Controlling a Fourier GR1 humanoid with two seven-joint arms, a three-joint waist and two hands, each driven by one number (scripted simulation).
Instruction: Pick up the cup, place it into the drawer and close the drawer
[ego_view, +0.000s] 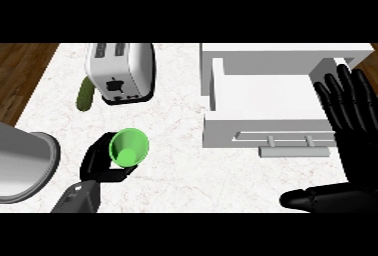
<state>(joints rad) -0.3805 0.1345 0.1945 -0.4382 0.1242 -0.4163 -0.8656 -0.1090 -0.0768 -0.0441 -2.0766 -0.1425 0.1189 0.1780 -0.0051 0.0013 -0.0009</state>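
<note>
The cup (129, 147) is bright green; both hands, left (100, 162) and right (347, 107), are black. The drawer (269, 107) is white, the toaster (122, 70) silver-white with black slots, the counter (192, 165) pale veined marble.

No text, label, brand, number or sign can be read anywhere in the head view, apart from a logo on the toaster. The toaster (122, 71) at about eleven o'clock bears a black apple-shaped logo on its end face, above a dark lever.
</note>
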